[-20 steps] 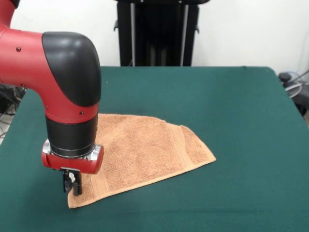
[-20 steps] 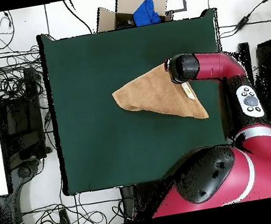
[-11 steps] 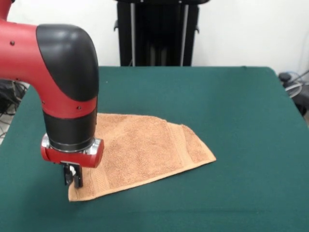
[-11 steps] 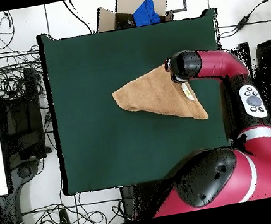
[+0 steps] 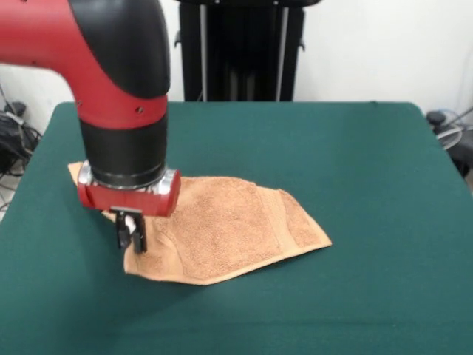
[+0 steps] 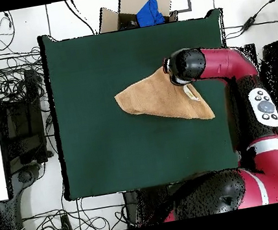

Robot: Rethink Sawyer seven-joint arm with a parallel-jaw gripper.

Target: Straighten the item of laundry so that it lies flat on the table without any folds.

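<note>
Your gripper (image 5: 131, 238) grips the towel (image 5: 229, 225) at its left edge.
Jaws are clamped on raised cloth; the rest lies folded on the table (image 5: 355, 163).

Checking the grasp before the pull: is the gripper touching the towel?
Touching. In the front view the gripper is closed on the towel, whose near corner is lifted off the table up to the fingertips.

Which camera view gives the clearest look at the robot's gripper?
The front view: the gripper hangs below the red wrist, tips at the towel, apparently pinching a raised fold. In the overhead view the arm's black wrist cap hides most of it.
</note>
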